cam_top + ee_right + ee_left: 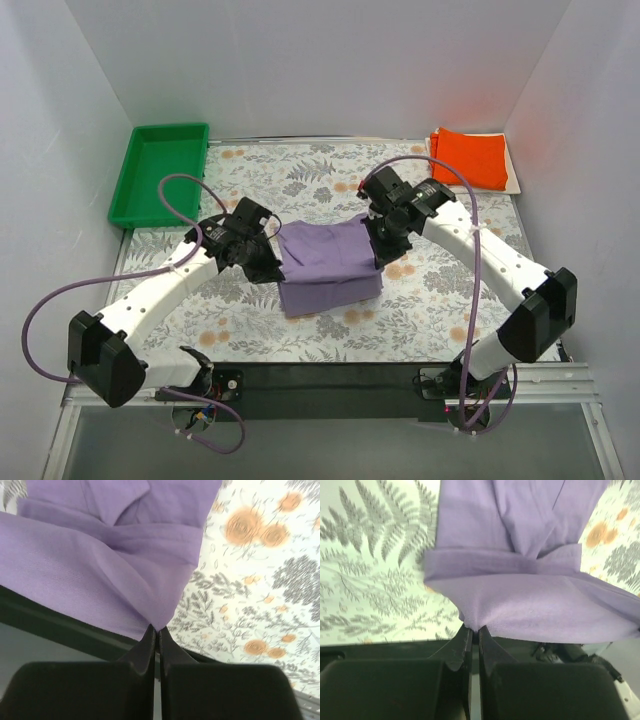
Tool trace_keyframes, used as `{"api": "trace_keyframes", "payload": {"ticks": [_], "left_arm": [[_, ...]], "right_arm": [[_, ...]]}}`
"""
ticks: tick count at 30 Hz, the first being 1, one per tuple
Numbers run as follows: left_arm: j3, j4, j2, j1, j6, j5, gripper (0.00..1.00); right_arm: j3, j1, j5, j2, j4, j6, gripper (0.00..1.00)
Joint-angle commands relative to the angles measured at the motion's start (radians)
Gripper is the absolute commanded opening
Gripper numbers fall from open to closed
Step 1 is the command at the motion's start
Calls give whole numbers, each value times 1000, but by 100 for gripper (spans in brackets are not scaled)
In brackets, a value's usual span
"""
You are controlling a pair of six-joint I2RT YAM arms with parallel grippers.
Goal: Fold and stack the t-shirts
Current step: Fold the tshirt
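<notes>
site: robot lab test cell | white panel walls (pixel 300 60) box in floral tabletop (pixel 320 170) | left arm (pixel 150 300), right arm (pixel 480 250) bolted to black rail (pixel 330 385) at 6 o'clock | loose purple cable (pixel 27 330) | green tray (pixel 160 175) at 10 o'clock

The lavender t-shirt (pixel 328 268) is soft matt woven cloth, the green tray (pixel 160 180) smooth, slightly glossy plastic.

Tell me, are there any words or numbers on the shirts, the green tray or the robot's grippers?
None can be read. The purple shirt and orange shirt are plain, the green tray bears no label, the table cover shows only flowers and ferns, and the left gripper and right gripper show no readable markings.
</notes>
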Motion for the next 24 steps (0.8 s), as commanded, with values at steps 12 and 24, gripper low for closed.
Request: {"api": "trace_keyframes", "payload": {"ticks": [12,24], "left_arm": [[65,228,141,146,167,-85,0],[37,352,280,186,178,-102,0]], "right_arm": [[210,-120,46,191,122,-181,1],[161,-163,18,321,301,-199,1]]}}
